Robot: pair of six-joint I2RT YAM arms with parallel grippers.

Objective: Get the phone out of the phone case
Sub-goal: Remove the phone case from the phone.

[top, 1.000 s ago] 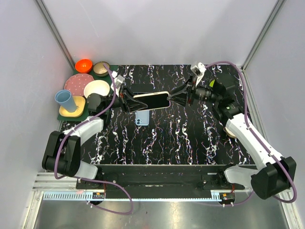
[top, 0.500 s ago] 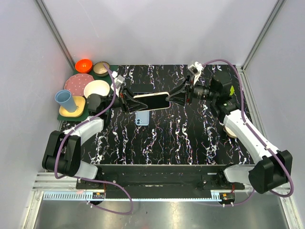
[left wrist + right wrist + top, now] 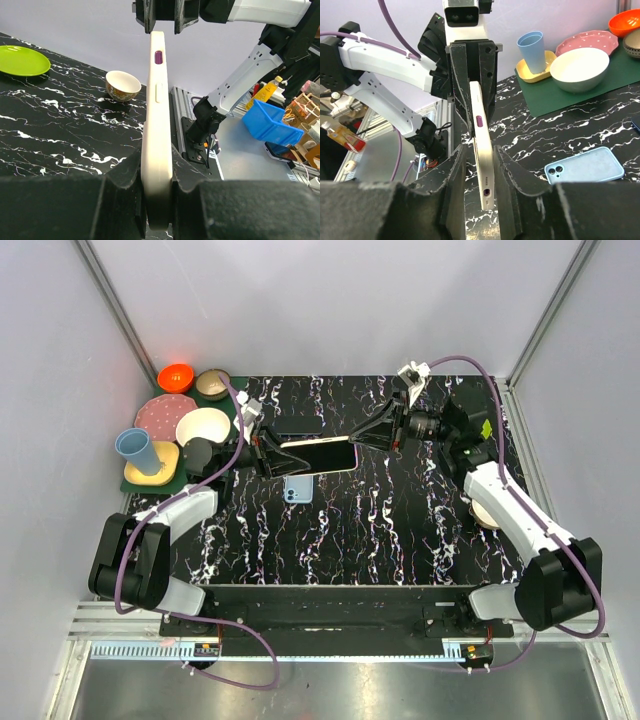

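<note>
Leverage matters: left fingers [image 3: 120,200] clamp shut on one end of the cream phone case [image 3: 156,125], phone [image 3: 325,454] inside, held off the bench [image 3: 400,520]. Right fingers [image 3: 452,195] straddle the opposite end, part-open with a gap showing; they should catch the case lip only, then peel.

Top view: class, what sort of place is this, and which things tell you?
Probably a robot lab test cell: the left arm and right arm bolted to a marbled table, plain screens boxing it in, practice dishes set in one corner.
</note>
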